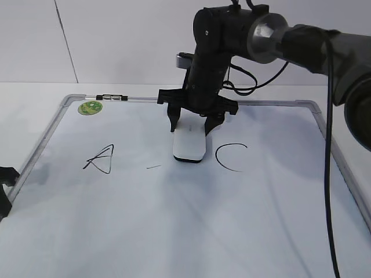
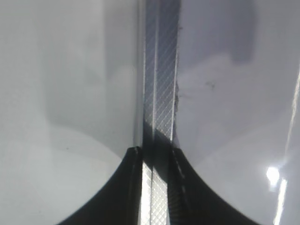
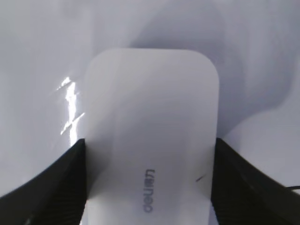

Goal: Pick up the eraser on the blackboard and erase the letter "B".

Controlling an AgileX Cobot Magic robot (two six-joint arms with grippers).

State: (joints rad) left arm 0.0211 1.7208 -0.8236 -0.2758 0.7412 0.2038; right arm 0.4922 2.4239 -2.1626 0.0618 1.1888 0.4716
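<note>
The white eraser (image 1: 188, 145) lies flat on the blackboard (image 1: 174, 231), between the black "A" (image 1: 99, 158) and the black "C" (image 1: 230, 157). My right gripper (image 1: 190, 124) is shut on the eraser, its black fingers against both long sides; the right wrist view shows the eraser (image 3: 150, 136) with its grey lettering between the fingers (image 3: 150, 187). Of the letter "B" only a short slanted stroke (image 1: 153, 167) shows left of the eraser; the rest is hidden or gone. My left gripper (image 2: 154, 154) rests at the board's left edge, its fingers close together either side of the grey frame (image 2: 160, 93).
A round green sticker (image 1: 90, 107) and a small black-and-white marker (image 1: 111, 97) sit at the board's far left corner. The board's grey frame (image 1: 333, 150) runs along the right side. The right arm's cable (image 1: 328, 174) hangs over the right part of the board.
</note>
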